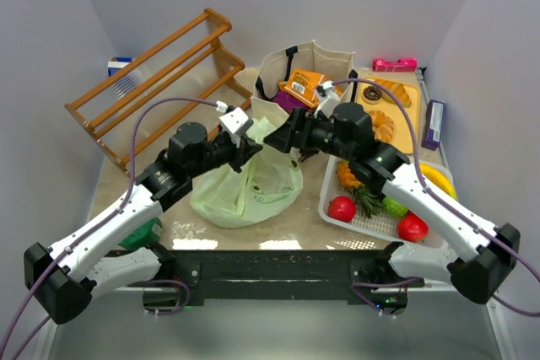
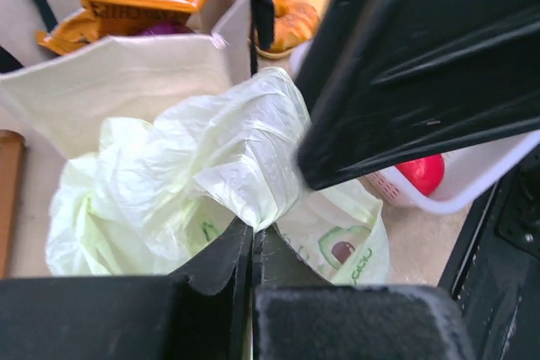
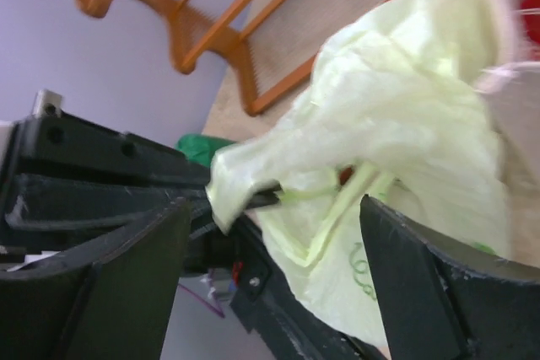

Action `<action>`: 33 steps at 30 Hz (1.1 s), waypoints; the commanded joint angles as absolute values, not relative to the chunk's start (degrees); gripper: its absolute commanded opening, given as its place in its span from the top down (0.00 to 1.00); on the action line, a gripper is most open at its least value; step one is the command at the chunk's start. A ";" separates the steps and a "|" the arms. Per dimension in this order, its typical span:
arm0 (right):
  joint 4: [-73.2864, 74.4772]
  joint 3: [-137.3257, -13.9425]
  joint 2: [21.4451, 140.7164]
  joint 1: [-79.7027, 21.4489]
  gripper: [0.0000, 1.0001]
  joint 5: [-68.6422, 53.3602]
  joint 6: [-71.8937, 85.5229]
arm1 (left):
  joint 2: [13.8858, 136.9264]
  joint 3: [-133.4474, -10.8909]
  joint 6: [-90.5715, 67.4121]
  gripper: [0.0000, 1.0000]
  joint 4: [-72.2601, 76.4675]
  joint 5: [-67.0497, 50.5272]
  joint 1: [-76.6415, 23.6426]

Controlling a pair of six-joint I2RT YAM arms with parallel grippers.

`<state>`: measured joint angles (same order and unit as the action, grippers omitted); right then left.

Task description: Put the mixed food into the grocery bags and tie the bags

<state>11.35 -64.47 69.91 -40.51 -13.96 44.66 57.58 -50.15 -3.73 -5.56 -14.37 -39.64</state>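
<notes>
The pale green plastic bag (image 1: pixel 249 181) lies slumped at the table's middle, with an avocado print on its side (image 2: pixel 342 246). My left gripper (image 1: pixel 251 146) is shut on a bunched fold of the bag's top (image 2: pixel 253 238). My right gripper (image 1: pixel 283 136) is open, with its fingers (image 3: pixel 422 284) wide on either side of the bag's raised plastic (image 3: pixel 380 115), facing the left gripper (image 3: pixel 110 183). The beige canvas tote (image 1: pixel 305 63) stands behind them and holds an orange snack packet (image 1: pixel 304 83) and a purple one. A yellow banana (image 1: pixel 439 180) lies at the right.
A white mesh basket (image 1: pixel 378 223) with a pineapple, red apples and a green fruit stands at the right. Behind it a yellow board (image 1: pixel 403 128) carries donuts and bread. A wooden rack (image 1: pixel 160 73) fills the back left. A dark green bundle (image 1: pixel 139 233) lies under my left arm.
</notes>
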 commanded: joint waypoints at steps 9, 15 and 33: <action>5.02 -50.02 56.94 -45.67 0.39 -2.20 39.73 | 65.57 -56.26 -17.31 1.00 6.14 -18.28 -30.15; 1.32 -52.03 68.89 -55.10 0.42 4.48 37.79 | 66.00 -53.53 -19.34 1.00 8.35 -21.09 -28.92; -7.03 -54.84 96.32 -58.71 0.33 4.57 38.85 | 66.80 -51.33 -19.95 1.00 8.88 -21.18 -28.21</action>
